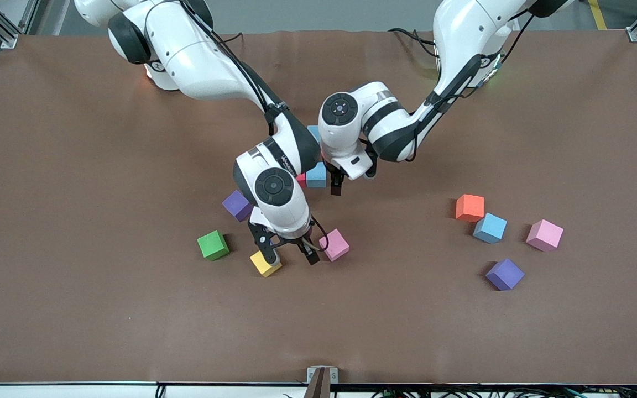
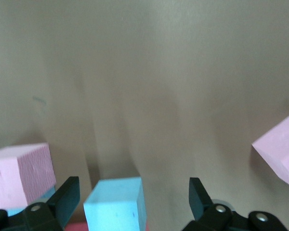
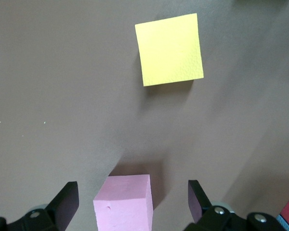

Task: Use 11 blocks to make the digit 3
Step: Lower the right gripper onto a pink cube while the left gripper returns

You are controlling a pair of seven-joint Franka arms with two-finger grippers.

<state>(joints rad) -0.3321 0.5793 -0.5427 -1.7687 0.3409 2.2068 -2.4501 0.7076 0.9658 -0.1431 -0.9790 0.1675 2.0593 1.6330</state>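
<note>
My left gripper hangs open over a light blue block that touches a red block at the table's middle. In the left wrist view the light blue block sits between the open fingers, untouched. Another light blue block peeks out farther back. My right gripper is open above the spot between a yellow block and a pink block. The right wrist view shows the pink block between the spread fingers and the yellow block apart from it. The digit 3 is hidden under the arms.
A purple block and a green cube lie beside the right arm's wrist. Toward the left arm's end lie an orange cube, a light blue block, a pink block and a purple block.
</note>
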